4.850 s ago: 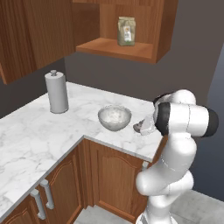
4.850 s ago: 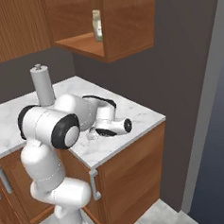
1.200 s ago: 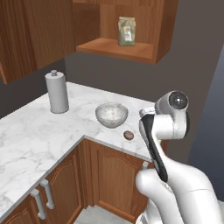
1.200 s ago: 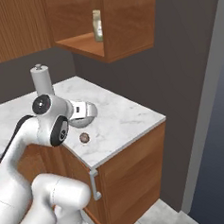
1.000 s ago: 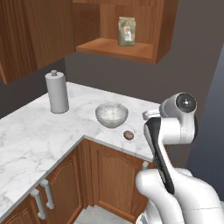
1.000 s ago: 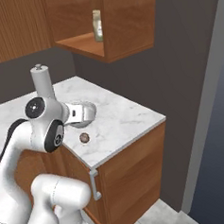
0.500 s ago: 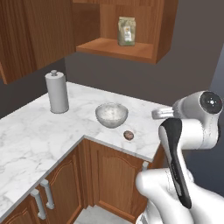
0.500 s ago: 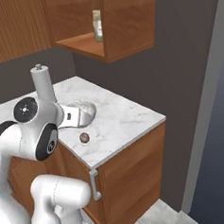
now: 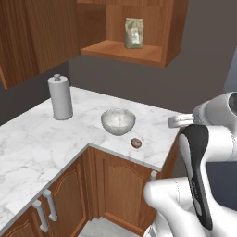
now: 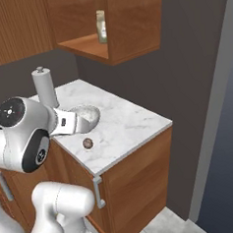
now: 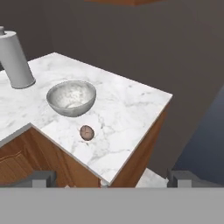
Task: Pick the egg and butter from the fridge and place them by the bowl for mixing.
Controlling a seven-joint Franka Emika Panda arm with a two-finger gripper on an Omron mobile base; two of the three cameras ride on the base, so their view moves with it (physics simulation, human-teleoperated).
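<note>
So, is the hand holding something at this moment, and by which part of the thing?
No, nothing is held. The hand is open with nothing between its fingertips. The egg lies on the counter beside the bowl, apart from the hand.

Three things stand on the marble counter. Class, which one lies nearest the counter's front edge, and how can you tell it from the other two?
The egg: a small dull brown ball lying just in front of the bowl. The bowl is a wide pale dish set further back, and the tall grey-white roll stands furthest back.
</note>
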